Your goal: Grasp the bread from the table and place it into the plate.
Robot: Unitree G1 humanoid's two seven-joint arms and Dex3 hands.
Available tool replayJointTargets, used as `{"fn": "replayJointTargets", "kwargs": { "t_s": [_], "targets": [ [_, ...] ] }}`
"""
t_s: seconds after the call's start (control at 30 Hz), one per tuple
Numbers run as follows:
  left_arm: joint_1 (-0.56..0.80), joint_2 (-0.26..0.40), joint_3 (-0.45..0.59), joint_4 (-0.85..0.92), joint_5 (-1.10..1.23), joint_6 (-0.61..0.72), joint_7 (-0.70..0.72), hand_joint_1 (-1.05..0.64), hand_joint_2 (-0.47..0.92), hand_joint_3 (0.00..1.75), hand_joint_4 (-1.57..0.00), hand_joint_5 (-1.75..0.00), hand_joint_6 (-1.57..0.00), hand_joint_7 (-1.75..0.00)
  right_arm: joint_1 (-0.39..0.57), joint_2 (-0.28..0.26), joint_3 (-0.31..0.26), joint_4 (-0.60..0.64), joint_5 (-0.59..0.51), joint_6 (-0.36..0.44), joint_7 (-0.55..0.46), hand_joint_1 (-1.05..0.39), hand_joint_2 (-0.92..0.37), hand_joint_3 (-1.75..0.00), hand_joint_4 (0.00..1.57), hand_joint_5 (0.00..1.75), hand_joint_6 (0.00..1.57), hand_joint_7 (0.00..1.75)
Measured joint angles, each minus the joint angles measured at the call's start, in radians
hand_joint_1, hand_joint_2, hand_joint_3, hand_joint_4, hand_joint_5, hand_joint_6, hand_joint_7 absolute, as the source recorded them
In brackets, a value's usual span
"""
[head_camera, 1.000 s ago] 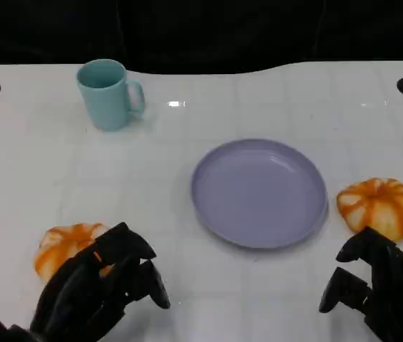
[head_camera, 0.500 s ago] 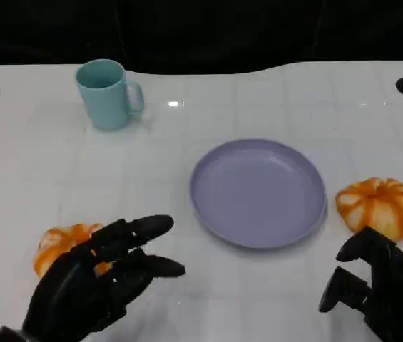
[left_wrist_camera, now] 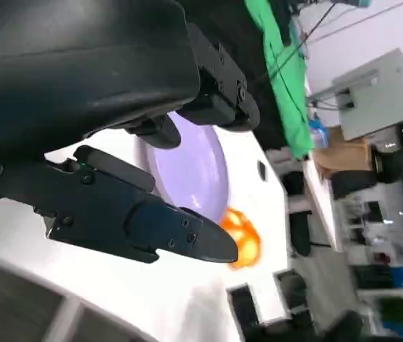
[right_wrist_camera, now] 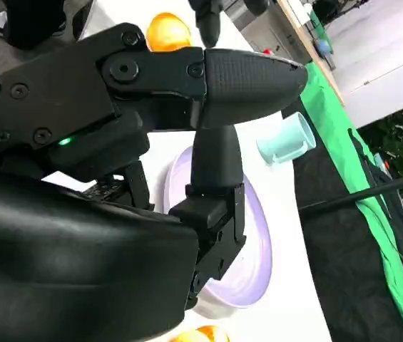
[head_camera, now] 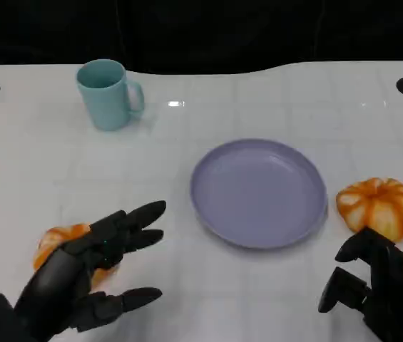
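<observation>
— Bread [head_camera: 62, 242] is lying on the surface [head_camera: 258, 92], half under my left hand [head_camera: 90, 274]. Why?
— I'm spreading my fingers [head_camera: 140, 214] wide to straddle it; they're holding nothing. The plate [head_camera: 258, 192] is waiting nearby.

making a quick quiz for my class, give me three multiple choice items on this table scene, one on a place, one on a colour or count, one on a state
1. Where is the mug?
A. far left of the table
B. on the plate
C. beside the right hand

2. How many orange breads lie on the table?
A. one
B. two
C. four

3. What is on the plate?
A. a bread
B. the mug
C. nothing

Answers:
1 A, it stands far from the robot, left of the plate.
2 B, one right of the plate, one under the left hand.
3 C, its purple surface is bare.
</observation>
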Motion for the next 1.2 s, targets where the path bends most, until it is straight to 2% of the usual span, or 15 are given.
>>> {"fn": "replayJointTargets", "kwargs": {
  "t_s": [0.2, 0.4, 0.6, 0.87, 1.2],
  "targets": [
    [-0.001, 0.05, -0.001, -0.021, 0.201, -0.12, 0.134, -0.48, 0.9, 0.0, -0.1, -0.32, -0.27, 0.0, 0.0, 0.0, 0.0, 0.0, 0.001, 0.0, 0.001, -0.47, -0.9, -0.54, 0.66, 1.75, 0.45, 1.69],
    [0.001, 0.102, -0.001, -0.079, 0.334, -0.13, 0.209, -0.53, 0.9, 0.0, -0.08, -0.33, -0.26, -0.01, 0.003, 0.0, 0.0, -0.004, 0.0, 0.0, -0.001, -0.48, -0.9, -0.54, 0.65, 1.75, 0.44, 1.71],
    [0.015, 0.124, -0.003, -0.146, 0.447, -0.079, 0.266, -0.55, 0.91, 0.01, -0.08, -0.33, -0.28, -0.01, 0.004, 0.0, 0.0, -0.014, 0.001, 0.006, -0.008, -0.48, -0.9, -0.53, 0.65, 1.75, 0.44, 1.71],
    [0.046, 0.166, -0.013, -0.285, 0.713, 0.054, 0.311, -0.53, 0.9, 0.0, -0.05, -0.3, -0.26, 0.0, 0.006, 0.0, 0.0, -0.021, 0.001, 0.011, -0.007, -0.48, -0.9, -0.53, 0.65, 1.75, 0.44, 1.72],
    [0.041, 0.224, -0.068, -0.39, 0.89, 0.217, 0.253, -0.5, 0.85, 0.0, -0.05, -0.26, -0.24, 0.0, 0.006, 0.0, 0.0, -0.02, 0.003, 0.011, -0.004, -0.48, -0.91, -0.51, 0.66, 1.75, 0.46, 1.7]
  ]
}}
